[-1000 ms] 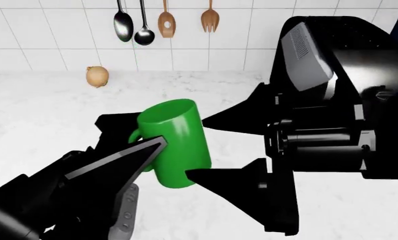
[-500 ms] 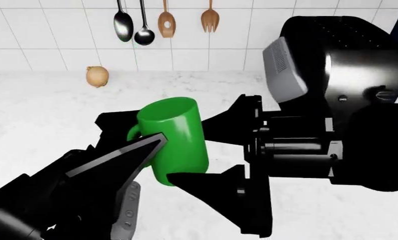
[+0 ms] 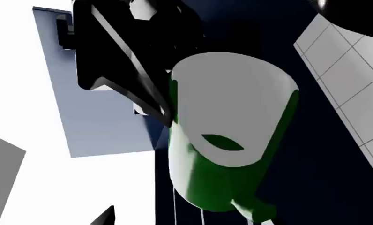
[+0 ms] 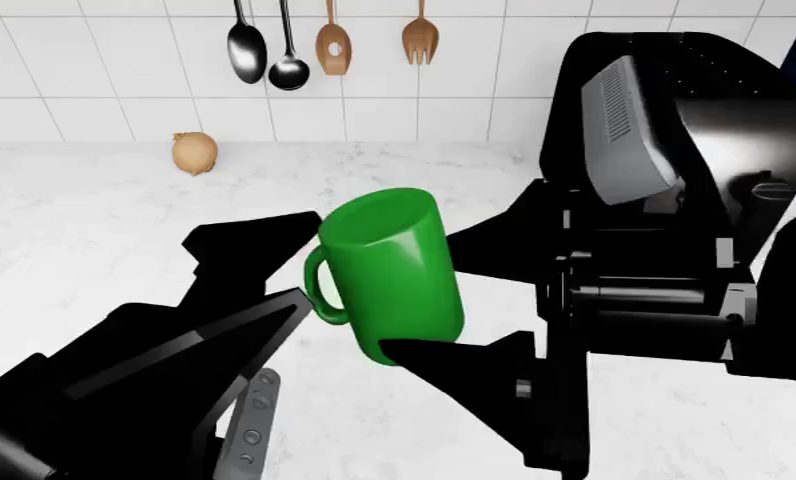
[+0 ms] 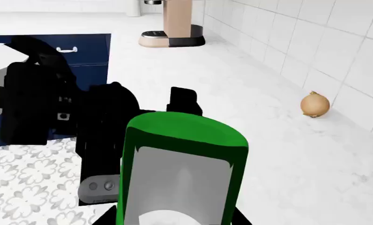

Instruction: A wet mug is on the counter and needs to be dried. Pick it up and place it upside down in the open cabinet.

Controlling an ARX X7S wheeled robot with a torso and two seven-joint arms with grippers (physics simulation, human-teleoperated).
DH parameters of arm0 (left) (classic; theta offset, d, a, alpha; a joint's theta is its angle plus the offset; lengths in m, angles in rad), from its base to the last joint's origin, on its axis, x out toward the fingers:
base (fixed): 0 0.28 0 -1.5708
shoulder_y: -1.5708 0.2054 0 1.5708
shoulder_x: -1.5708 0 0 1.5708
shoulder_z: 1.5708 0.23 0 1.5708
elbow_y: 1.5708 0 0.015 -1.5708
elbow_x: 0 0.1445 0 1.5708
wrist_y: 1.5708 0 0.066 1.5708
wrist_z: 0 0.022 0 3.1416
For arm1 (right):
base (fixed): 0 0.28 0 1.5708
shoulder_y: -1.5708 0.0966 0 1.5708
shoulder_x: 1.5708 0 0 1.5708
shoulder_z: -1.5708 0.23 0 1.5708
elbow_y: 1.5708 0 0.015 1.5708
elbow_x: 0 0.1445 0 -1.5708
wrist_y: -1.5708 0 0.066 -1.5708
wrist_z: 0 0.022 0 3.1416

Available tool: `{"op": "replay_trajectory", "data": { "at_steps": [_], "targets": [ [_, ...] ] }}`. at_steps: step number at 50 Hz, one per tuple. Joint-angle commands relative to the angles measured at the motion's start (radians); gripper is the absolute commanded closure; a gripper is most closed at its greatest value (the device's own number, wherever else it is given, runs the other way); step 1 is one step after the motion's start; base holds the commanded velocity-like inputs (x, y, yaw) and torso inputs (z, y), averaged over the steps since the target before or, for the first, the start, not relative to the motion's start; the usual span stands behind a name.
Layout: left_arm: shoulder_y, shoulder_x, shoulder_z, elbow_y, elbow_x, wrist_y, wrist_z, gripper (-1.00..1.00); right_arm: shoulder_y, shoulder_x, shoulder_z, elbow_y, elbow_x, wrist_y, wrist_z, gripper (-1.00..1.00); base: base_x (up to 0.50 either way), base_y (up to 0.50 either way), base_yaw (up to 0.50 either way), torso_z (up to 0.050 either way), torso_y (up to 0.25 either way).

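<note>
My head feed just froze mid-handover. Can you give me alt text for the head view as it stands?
A glossy green mug is held above the white marble counter, base toward the camera and handle toward the left gripper, between that gripper's fingers and the right gripper, whose open fingers flank it. Behind, a tan onion sits by the tiled wall, under hanging spoons.

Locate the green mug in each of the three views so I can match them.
Head view: the mug is at centre, between both arms.
Left wrist view: centre, its pale inside facing the camera.
Right wrist view: lower centre, close up.
Shared landmark: the onion by the tiled wall, also in the right wrist view; absent from the left wrist view.
</note>
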Motion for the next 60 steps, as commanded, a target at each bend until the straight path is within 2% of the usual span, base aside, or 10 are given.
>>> {"op": "replay_trajectory", "data": {
  "at_steps": [1, 7, 14, 20, 29, 39, 52, 60],
  "targets": [
    [0.002, -0.013, -0.008, 0.000, -0.021, -0.011, -0.021, -1.00, 0.005, 0.110, 0.048, -0.026, 0.018, 0.015, 0.011, 1.00, 0.00, 0.00, 0.00, 0.000, 0.000],
    [0.021, 0.010, -0.010, -0.030, -0.024, -0.045, -0.012, -1.00, -0.006, 0.170, 0.098, -0.046, 0.054, -0.006, 0.064, 1.00, 0.00, 0.00, 0.00, 0.000, 0.000],
    [0.039, 0.043, -0.017, -0.067, -0.038, -0.080, -0.010, -1.00, 0.027, 0.228, 0.136, -0.118, 0.173, -0.031, 0.239, 1.00, 0.00, 0.00, 0.00, 0.000, 0.000],
    [0.056, 0.053, -0.020, -0.083, -0.041, -0.106, -0.012, -1.00, 0.083, 0.293, 0.123, -0.183, 0.313, -0.077, 0.498, 1.00, 0.00, 0.00, 0.00, 0.000, 0.000],
    [0.074, 0.071, -0.018, -0.097, -0.044, -0.120, -0.006, -1.00, 0.199, 0.334, 0.023, -0.207, 0.483, -0.146, 0.836, 1.00, 0.00, 0.00, 0.00, 0.000, 0.000],
    [0.086, 0.082, -0.022, -0.122, -0.057, -0.131, -0.017, -1.00, 0.513, 0.252, -0.145, -0.107, 0.605, -0.117, 1.095, 1.00, 0.00, 0.00, 0.00, 0.000, 0.000],
    [0.083, 0.089, -0.026, -0.129, -0.049, -0.131, -0.004, -1.00, 0.736, 0.139, -0.210, 0.056, 0.518, -0.029, 1.117, 1.00, 0.00, 0.00, 0.00, 0.000, 0.000],
    [0.086, 0.102, -0.028, -0.132, -0.046, -0.136, 0.008, -1.00, 0.791, 0.078, -0.225, 0.138, 0.426, -0.017, 1.100, 1.00, 0.00, 0.00, 0.00, 0.000, 0.000]
  ]
}}
